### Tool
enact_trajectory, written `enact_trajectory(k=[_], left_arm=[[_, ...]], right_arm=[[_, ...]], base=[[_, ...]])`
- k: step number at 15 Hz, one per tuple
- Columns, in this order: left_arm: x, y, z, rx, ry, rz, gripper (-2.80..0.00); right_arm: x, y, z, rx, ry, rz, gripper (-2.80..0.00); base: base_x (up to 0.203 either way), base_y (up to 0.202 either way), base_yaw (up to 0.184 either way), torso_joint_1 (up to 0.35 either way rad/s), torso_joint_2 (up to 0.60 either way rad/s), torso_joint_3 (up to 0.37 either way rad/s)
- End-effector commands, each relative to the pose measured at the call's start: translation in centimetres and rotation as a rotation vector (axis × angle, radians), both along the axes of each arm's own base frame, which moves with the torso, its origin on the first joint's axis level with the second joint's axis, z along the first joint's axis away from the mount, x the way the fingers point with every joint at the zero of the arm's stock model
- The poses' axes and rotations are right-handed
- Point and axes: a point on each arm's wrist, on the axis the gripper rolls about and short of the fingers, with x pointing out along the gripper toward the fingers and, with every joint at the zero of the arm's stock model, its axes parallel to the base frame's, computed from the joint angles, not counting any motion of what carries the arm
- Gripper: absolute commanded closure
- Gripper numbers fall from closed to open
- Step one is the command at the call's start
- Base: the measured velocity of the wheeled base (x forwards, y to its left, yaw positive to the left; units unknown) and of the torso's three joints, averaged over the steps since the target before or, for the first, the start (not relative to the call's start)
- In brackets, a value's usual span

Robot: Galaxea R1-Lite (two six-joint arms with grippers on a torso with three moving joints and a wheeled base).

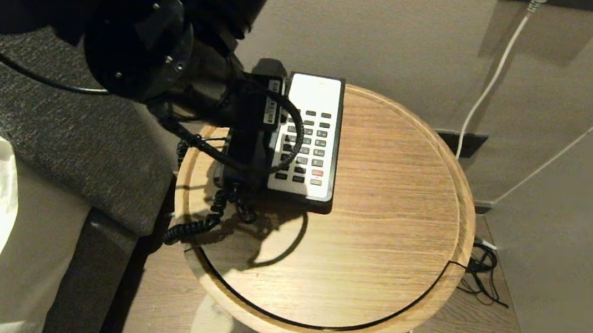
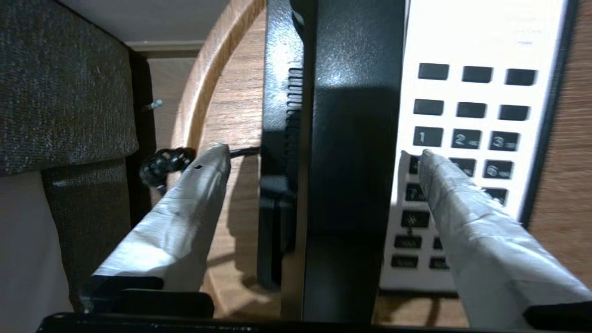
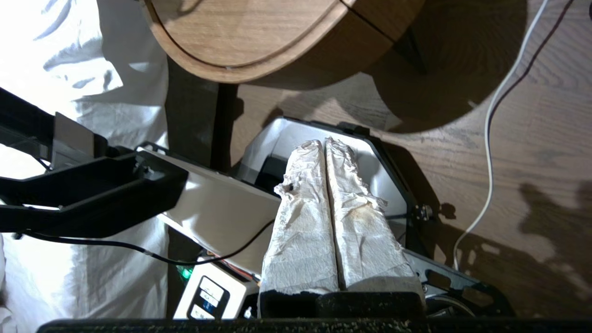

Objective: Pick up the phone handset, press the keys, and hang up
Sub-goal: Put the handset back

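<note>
A: Handset (image 2: 351, 152) lies in its cradle along the left side of the phone (image 1: 314, 87), beside the keys (image 1: 307, 148), on the round table (image 1: 377, 243); coiled cord (image 1: 194, 227) trails off the near end toward the table edge. Left gripper (image 2: 323, 155) hangs over it, fingers spread wide, one either side of the handset, neither touching; nothing held.

B: Right gripper (image 3: 326, 145)?

A: Parked beside the table, over the robot's base; fingers pressed together, empty.

B: Judgement on the step?

A: Looks like the hang-up release; lift straight up, keeping the fingers wide; one fingertip (image 2: 425, 157) sits over the keys, so any sideways drift risks a stray press; mind the cord near the other finger.
</note>
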Motion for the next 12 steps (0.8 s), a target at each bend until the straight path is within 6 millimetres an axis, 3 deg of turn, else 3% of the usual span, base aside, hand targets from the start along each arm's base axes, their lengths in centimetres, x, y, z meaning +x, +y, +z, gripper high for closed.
enact_trajectory(k=[1, 3, 4, 7, 10, 12], left_arm=[[-1.4, 1.5, 1.5, -0.036, -0.026, 0.001, -2.8], [-2.2, 2.4, 2.1, -0.049, -0.029, 0.003, -2.8], [-2.6, 2.7, 2.3, -0.054, -0.029, 0.002, 0.0], [-3.8, 3.3, 2.8, -0.084, -0.022, -0.007, 0.0], [-5.1, 2.6, 2.5, -0.093, 0.008, -0.05, 0.0], [-4.8, 2.4, 1.8, -0.071, 0.032, -0.037, 0.0]], right_arm=[[-0.1, -0.2, -0.7, -0.013, 0.014, -0.003, 0.0], [-0.4, -0.5, -1.4, -0.022, 0.021, -0.005, 0.0], [-0.5, -0.6, -1.7, -0.025, 0.023, -0.005, 0.0], [-0.5, -0.6, -2.2, -0.036, 0.028, -0.01, 0.0], [-0.5, -0.6, -2.4, -0.042, 0.033, -0.012, 0.0], [-0.3, -0.4, -2.2, -0.039, 0.03, -0.012, 0.0]], base=[[0.0, 0.0, 0.0, 0.0, 0.0, 0.0], [0.0, 0.0, 0.0, 0.0, 0.0, 0.0], [0.0, 0.0, 0.0, 0.0, 0.0, 0.0], [0.0, 0.0, 0.0, 0.0, 0.0, 0.0], [0.0, 0.0, 0.0, 0.0, 0.0, 0.0], [0.0, 0.0, 0.0, 0.0, 0.0, 0.0]])
